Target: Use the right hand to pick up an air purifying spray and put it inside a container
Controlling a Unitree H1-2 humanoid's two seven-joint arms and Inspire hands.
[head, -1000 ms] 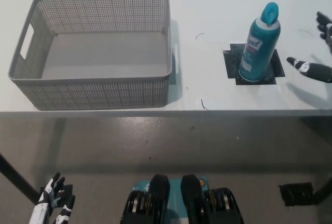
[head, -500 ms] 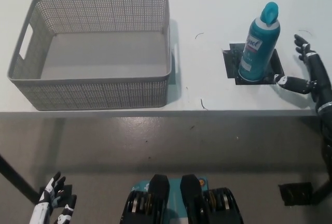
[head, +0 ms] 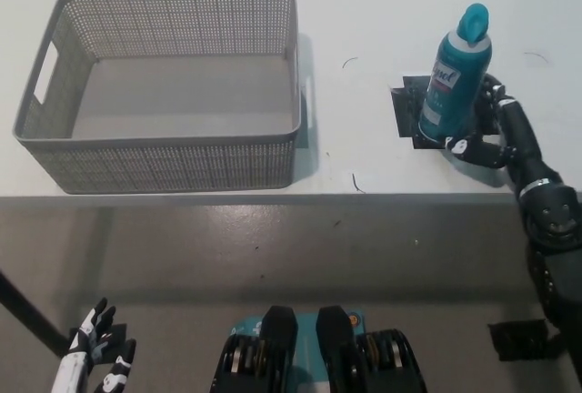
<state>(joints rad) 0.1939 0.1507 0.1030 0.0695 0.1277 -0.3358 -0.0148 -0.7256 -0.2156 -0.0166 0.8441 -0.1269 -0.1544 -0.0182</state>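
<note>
From the head view, the teal air purifying spray stands upright on a dark square mat on the white table, well apart from the grey mesh container, which sits empty toward the table's left. The black right hand is at the base of the can on its right side, with one finger curled in front of the can's foot; whether the hand has actually clamped the can or only cups it, I cannot tell. The white left hand rests low at the lower left, fingers apart, holding nothing. By my reading, the task is at the grasp stage: the can is not lifted, and securing, carrying and placing it in the container remain.
</note>
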